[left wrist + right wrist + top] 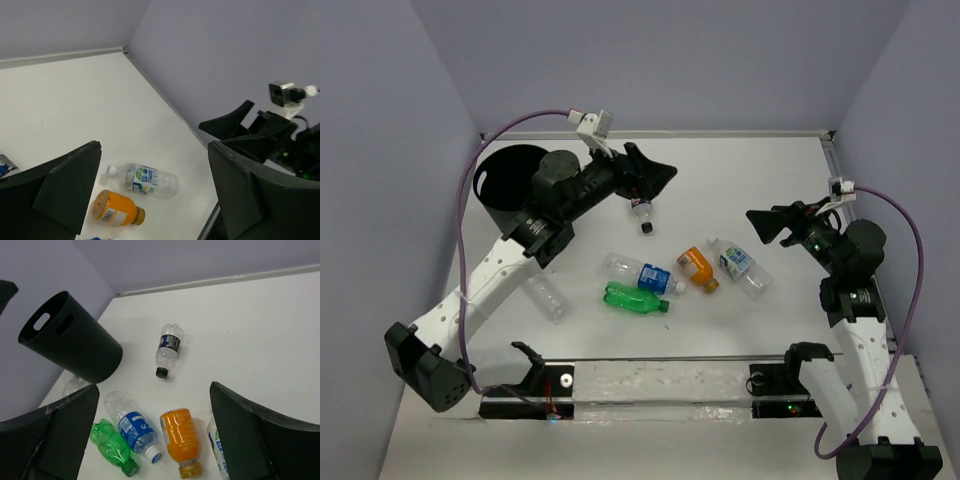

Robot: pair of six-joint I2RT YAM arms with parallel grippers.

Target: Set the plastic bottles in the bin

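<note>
Several plastic bottles lie on the white table. One is clear with a black cap (642, 215) (168, 349), one clear with a blue label (642, 273) (131, 426), and one green (633, 298) (112, 446). There is also an orange one (698, 268) (116, 209) (179, 437), a clear one with a white-blue label (740, 265) (145, 180), and a plain clear one (546, 297). The black bin (505, 180) (75, 340) stands upright at the back left. My left gripper (660, 172) (153, 146) hovers open and empty beside the bin, above the black-capped bottle. My right gripper (760, 222) (153, 386) hangs open and empty at the right, facing the bottles.
Lilac walls close the table at the back and both sides. A clear strip with black brackets (660, 380) runs along the near edge between the arm bases. The right arm (260, 130) shows in the left wrist view.
</note>
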